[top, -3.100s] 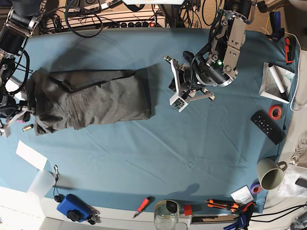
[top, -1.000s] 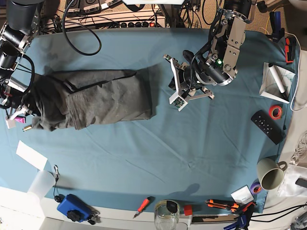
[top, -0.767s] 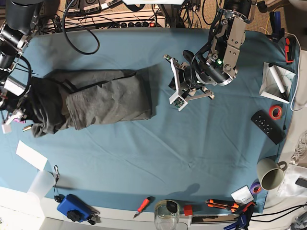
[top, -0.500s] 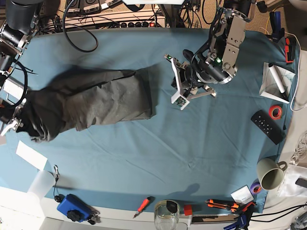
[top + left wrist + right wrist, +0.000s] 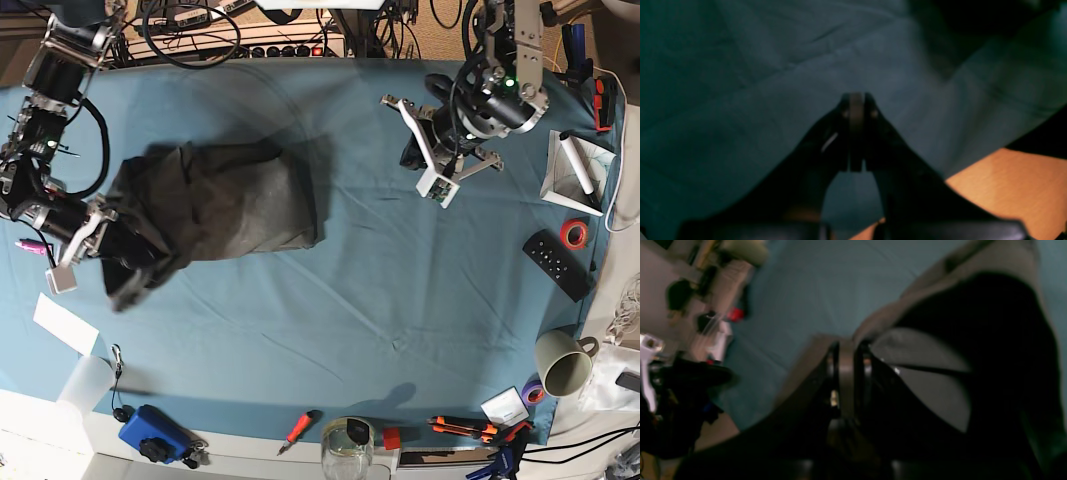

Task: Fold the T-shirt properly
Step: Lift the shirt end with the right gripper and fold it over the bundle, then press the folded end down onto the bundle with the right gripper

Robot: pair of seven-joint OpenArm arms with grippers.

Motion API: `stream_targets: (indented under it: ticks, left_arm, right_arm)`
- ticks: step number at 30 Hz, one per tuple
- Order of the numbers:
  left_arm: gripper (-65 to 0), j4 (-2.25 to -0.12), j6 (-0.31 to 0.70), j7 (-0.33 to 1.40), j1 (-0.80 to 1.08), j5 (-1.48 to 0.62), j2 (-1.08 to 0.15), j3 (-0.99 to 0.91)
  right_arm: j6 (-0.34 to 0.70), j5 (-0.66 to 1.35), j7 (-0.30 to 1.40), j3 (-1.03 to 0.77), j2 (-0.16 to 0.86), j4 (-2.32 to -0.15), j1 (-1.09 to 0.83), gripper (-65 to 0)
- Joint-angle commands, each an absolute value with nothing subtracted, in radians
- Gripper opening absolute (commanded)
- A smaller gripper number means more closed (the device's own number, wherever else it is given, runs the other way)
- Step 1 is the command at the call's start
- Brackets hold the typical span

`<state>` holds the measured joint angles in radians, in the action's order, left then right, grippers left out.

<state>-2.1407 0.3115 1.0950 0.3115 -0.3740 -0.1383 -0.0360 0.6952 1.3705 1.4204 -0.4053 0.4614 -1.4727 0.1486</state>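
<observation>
The dark grey T-shirt (image 5: 225,200) lies crumpled on the left half of the blue tablecloth (image 5: 380,290). Its left end is lifted off the cloth and droops from my right gripper (image 5: 105,222). In the right wrist view the right gripper (image 5: 846,348) is shut on a fold of the T-shirt (image 5: 923,373). My left gripper (image 5: 412,150) hovers over bare cloth near the table's far right, well apart from the shirt. The left wrist view shows the left gripper (image 5: 856,100) shut with nothing in it.
A black remote (image 5: 555,262), a red tape roll (image 5: 573,234) and a mug (image 5: 563,362) line the right edge. A red screwdriver (image 5: 298,427), a glass jar (image 5: 346,448) and a blue device (image 5: 155,432) sit at the front edge. White paper (image 5: 65,322) lies front left.
My right gripper has raised the shirt's left end and carried it to the right and toward the front. The left arm has moved to the right and farther back.
</observation>
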Motion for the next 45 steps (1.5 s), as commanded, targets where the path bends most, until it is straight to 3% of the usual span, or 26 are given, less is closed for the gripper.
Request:
stream_targets:
  ticks: [1, 6, 17, 26, 34, 39, 45]
  left_arm:
    - [-65.0, -2.16, 0.314, 1.072, 0.314, -0.393, -0.139, -0.045]
    - [-65.0, -2.16, 0.313, 1.073, 0.334, -0.397, -0.139, -0.049]
    - [-65.0, -2.161, 0.312, 1.073, 0.338, -0.397, -0.139, -0.049]
    - [-65.0, -2.161, 0.313, 1.073, 0.338, -0.397, -0.139, -0.049]
    - [-65.0, -2.161, 0.313, 1.073, 0.338, -0.397, -0.139, -0.049]
    - [-65.0, -2.161, 0.313, 1.071, 0.338, -0.396, -0.139, -0.049]
    - [-65.0, -2.161, 0.312, 1.057, 0.339, -0.367, -0.139, -0.049]
  right_arm:
    - [0.698, 1.41, 1.396, -0.413, 0.472, -1.52, 0.166, -65.0]
    - [0.698, 1.484, 1.396, -0.368, 0.457, -1.565, 0.144, -65.0]
    - [0.698, 1.484, 1.396, -0.055, 0.449, -1.565, 0.172, -65.0]
    - [0.698, 1.204, 1.396, 0.015, 0.307, -1.564, 0.2, -65.0]
    - [0.698, 1.125, 1.396, 0.104, 0.297, -1.564, 0.199, -65.0]
    - [0.698, 1.184, 1.396, 0.117, 0.297, -1.564, 0.2, -52.0]
    - [0.698, 1.43, 1.396, 0.117, 0.297, -1.61, 0.226, -50.8]
